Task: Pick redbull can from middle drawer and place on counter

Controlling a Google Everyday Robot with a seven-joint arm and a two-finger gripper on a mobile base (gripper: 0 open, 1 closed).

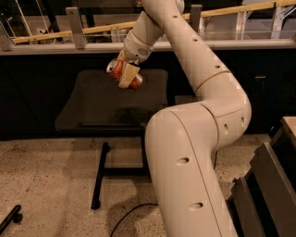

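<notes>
above the dark tabletop (92, 102), near its back edge, the gripper (128, 78) hangs at the end of the white arm (199, 58), which rises from the lower right and bends over toward the upper left. its cream fingers (129, 73) are closed across the body of the redbull can (116, 71), so the can is held in the air, clear of the surface. the can lies tilted, nearly on its side, with its silver top (112, 65) pointing up and to the left and its red-orange lower end showing to the lower right of the finger. one finger crosses the front of the can; the other is hidden behind it, probably pressing the far side. behind the gripper a pale counter ledge (259, 44) runs along a dark wall, with a wooden rail (240, 10) above it. the tabletop stands on a black frame (99, 178) over a speckled floor (46, 176). a dark cable (121, 214) curls on the floor beside the arm's base, and grey slanted panels (268, 183) sit at the lower right edge.
</notes>
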